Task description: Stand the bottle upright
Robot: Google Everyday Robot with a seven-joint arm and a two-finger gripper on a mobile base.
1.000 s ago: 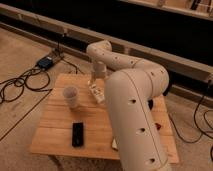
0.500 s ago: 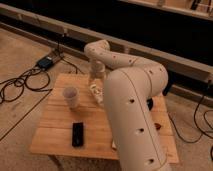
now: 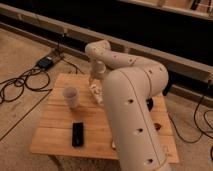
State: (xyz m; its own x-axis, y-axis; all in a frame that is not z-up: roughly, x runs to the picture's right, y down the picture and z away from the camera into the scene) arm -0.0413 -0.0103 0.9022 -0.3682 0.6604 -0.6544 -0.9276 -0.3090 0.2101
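Wooden table (image 3: 52,131) on a concrete floor, dark wall behind | gripper (image 3: 96,80) low over table's far side, grip state cannot be told | bottle (image 3: 95,91) just below gripper, pose unclear | white cup (image 3: 71,96) near gripper, viewer's left | black device (image 3: 77,134) well apart from gripper

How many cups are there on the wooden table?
1. The white cup stands on the left part of the table, left of the hand, which is low over the far middle. The big arm hides part of the table, so another may be hidden.
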